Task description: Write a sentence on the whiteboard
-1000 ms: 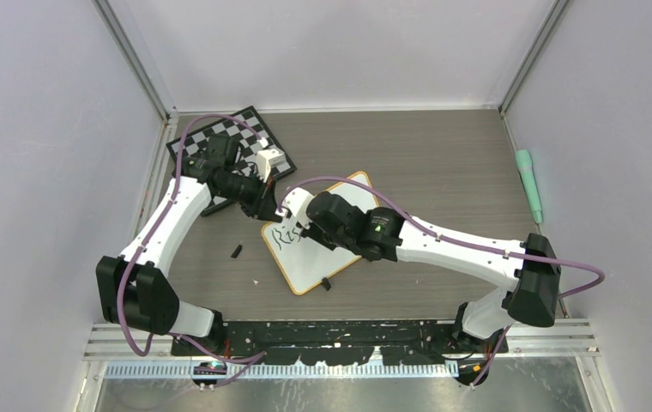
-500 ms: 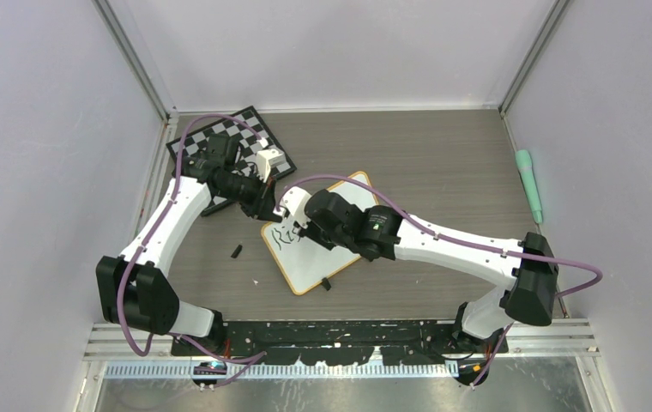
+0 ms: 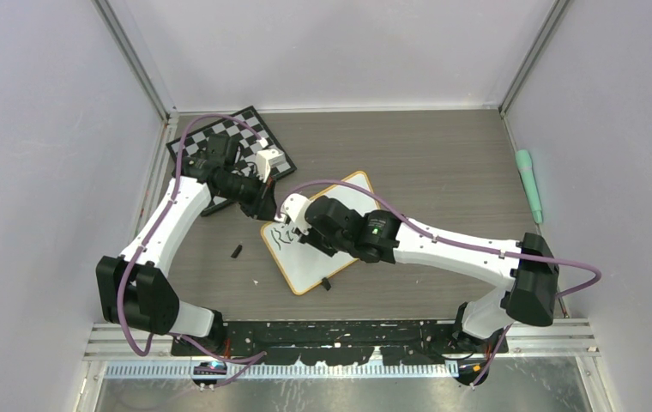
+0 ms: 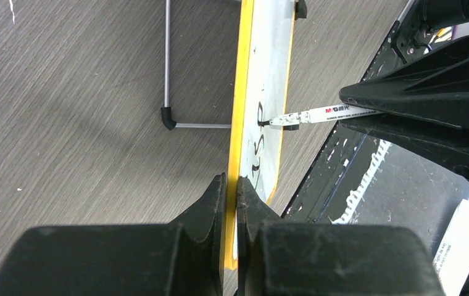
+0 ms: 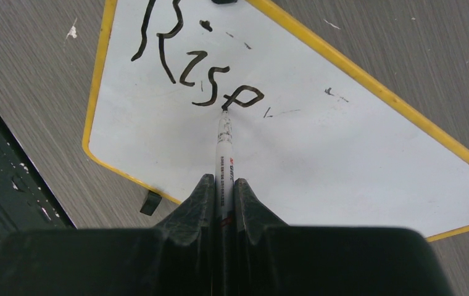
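Observation:
The whiteboard (image 3: 312,268) is propped at a tilt mid-table, white with a yellow-orange rim. My left gripper (image 3: 264,209) is shut on its far-left rim; in the left wrist view the fingertips (image 4: 232,182) pinch the yellow rim (image 4: 243,86). My right gripper (image 3: 299,226) is shut on a white marker (image 5: 224,145) whose black tip touches the board (image 5: 343,160). The sentence reads "Rise" (image 5: 198,68) in black, and the tip rests at the lower left of the last letter. The marker also shows in the left wrist view (image 4: 318,114).
A black-and-white chessboard (image 3: 220,137) lies at the back left. A thick teal baton-like object lies at the right edge. A small black cap (image 3: 237,251) lies left of the board. A foot clip (image 3: 326,284) sits on its near rim.
My right gripper and forearm have shifted slightly left and nearer over the board with the marker. The left arm and the board have not moved.

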{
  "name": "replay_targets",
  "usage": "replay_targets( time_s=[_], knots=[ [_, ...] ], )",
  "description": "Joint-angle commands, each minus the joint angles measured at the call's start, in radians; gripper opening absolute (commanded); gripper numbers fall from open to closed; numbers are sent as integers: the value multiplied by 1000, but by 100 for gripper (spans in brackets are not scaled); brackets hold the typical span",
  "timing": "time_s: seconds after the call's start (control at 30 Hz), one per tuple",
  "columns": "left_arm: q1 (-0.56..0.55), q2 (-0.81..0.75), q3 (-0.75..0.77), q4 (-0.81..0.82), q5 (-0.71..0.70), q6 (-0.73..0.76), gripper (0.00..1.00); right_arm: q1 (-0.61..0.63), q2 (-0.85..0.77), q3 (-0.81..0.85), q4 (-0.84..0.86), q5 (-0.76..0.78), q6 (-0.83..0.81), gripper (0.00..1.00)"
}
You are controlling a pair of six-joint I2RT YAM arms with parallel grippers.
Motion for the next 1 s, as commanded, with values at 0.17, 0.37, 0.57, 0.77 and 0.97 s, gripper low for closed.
replay_targets(
  time_s=[0.17, 0.37, 0.57, 0.77, 0.97],
  knots=[
    [-2, -5, -4, 16, 4, -2, 0, -3, -49, -41, 22, 42, 10, 0],
    [-2, -1, -4, 15, -1, 3, 0, -14, -66, -30, 22, 86, -18, 0],
    [-2, 9, 7, 6, 9, 17, 0, -19, -69, 1, 16, 80, -26, 0],
    [-2, 25, 39, -28, 20, 54, 0, -20, -119, 24, -4, 0, -4, 0],
    [-4, 59, 98, -98, 61, 125, 0, -20, -229, -6, 17, -57, -6, 0]
  ],
)
